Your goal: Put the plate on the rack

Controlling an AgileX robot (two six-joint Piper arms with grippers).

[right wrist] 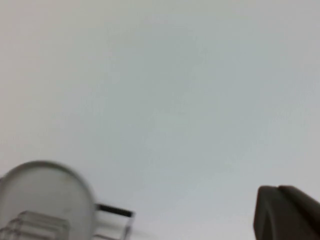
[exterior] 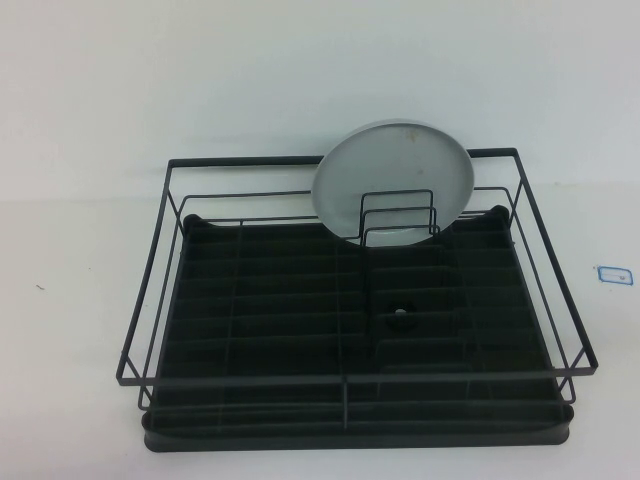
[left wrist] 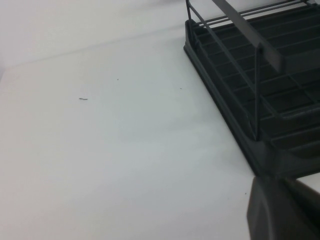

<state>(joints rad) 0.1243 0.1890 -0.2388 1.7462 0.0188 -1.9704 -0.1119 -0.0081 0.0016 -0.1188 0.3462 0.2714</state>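
The pale grey plate stands upright on edge at the back of the black wire rack, held behind small upright wire loops and leaning toward the back rail. Neither gripper shows in the high view. In the left wrist view my left gripper is shut and empty, just off a near corner of the rack. In the right wrist view my right gripper is shut and empty, well apart from the plate and a bit of rack wire.
A small blue-edged label lies on the white table right of the rack. A dark speck lies on the table to the left and also shows in the left wrist view. A round black knob sits in the tray.
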